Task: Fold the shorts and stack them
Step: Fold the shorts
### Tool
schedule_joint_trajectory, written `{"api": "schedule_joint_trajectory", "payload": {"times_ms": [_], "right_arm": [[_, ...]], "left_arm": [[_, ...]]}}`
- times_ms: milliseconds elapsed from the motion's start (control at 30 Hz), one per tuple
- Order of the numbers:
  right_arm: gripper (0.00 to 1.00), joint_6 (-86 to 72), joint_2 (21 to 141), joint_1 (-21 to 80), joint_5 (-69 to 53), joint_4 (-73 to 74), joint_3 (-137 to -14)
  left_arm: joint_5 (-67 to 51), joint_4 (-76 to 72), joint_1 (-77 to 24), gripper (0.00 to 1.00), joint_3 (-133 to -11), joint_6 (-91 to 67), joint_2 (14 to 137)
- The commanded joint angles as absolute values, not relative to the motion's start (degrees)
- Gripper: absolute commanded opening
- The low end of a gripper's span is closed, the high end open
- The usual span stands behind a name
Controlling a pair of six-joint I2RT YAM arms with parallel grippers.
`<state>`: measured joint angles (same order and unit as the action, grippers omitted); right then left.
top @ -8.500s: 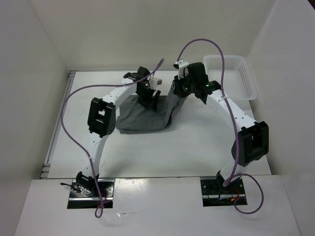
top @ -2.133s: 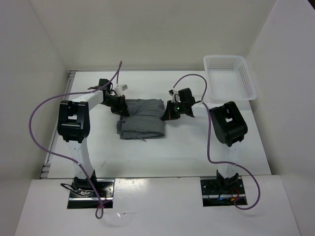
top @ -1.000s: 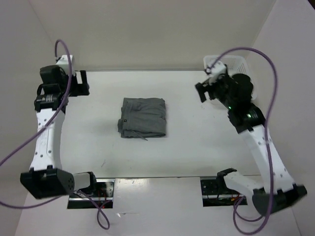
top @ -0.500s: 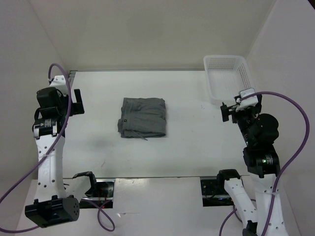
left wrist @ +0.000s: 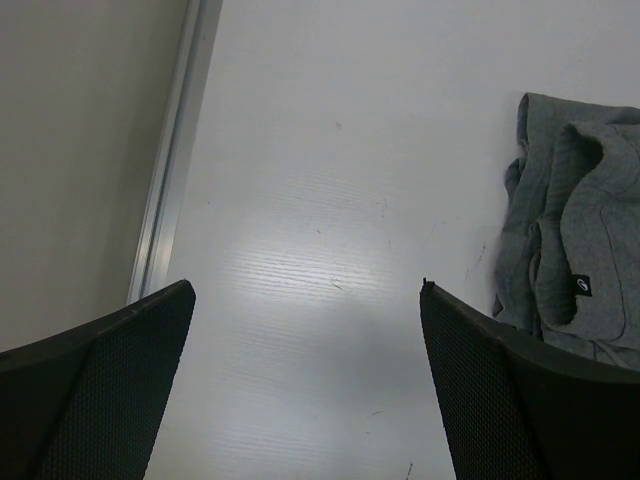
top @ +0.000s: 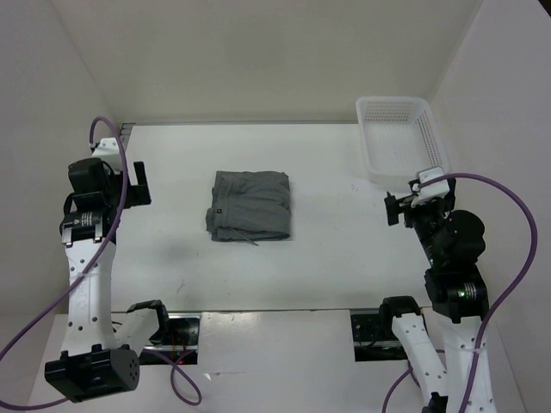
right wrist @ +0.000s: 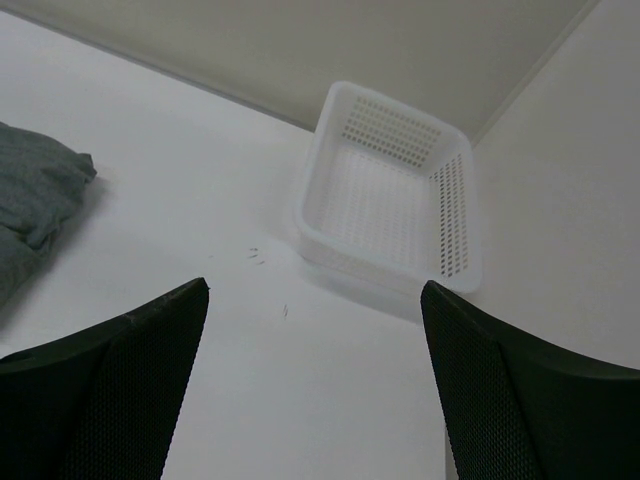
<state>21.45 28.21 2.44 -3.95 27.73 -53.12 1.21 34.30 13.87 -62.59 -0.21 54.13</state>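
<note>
White walls close in a pale table (top: 327,245), and the shorts (top: 251,206) lie folded into a neat grey block a little left of its middle, flat on the surface with nothing touching them. Off at the left edge the left gripper (top: 139,184) hangs above bare tabletop, its fingers spread wide with nothing between them. From its own camera the shorts (left wrist: 575,260) sit off to the right, beyond the right-hand finger (left wrist: 520,400) and well apart from it, a small round mark showing on the cloth; only empty table shows in the gap of the left gripper (left wrist: 305,300). Over on the other side the right gripper (top: 394,207) is raised near the right edge, just in front of the basket (top: 365,142), which stands in the far right corner. Its fingers are wide apart too and hold nothing. In that wrist view the basket (right wrist: 370,262) is straight ahead beyond the open right gripper (right wrist: 312,290), while a corner of the shorts (right wrist: 30,200) shows at the far left, well clear of the left-hand finger (right wrist: 110,400).
</note>
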Motion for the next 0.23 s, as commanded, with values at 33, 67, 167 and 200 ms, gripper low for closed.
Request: {"api": "schedule_joint_trajectory", "payload": {"times_ms": [33, 67, 167, 200], "right_arm": [[0.91, 20.7, 27.6, 1.9, -4.6, 28.7, -52.5], [0.91, 20.7, 27.6, 1.9, -5.1, 28.7, -52.5], [0.91, 20.7, 27.6, 1.9, -5.1, 28.7, -51.9], [0.91, 20.7, 27.6, 1.9, -5.1, 28.7, -51.9]], "left_arm": [[-0.1, 32.3, 14.3, 1.00, -62.4, 0.0, 52.9], [-1.0, 32.3, 14.3, 1.00, -62.4, 0.0, 52.9], [-1.0, 32.3, 14.3, 1.00, -61.9, 0.0, 52.9], [-1.0, 32.3, 14.3, 1.00, -61.9, 0.0, 52.9]]}}
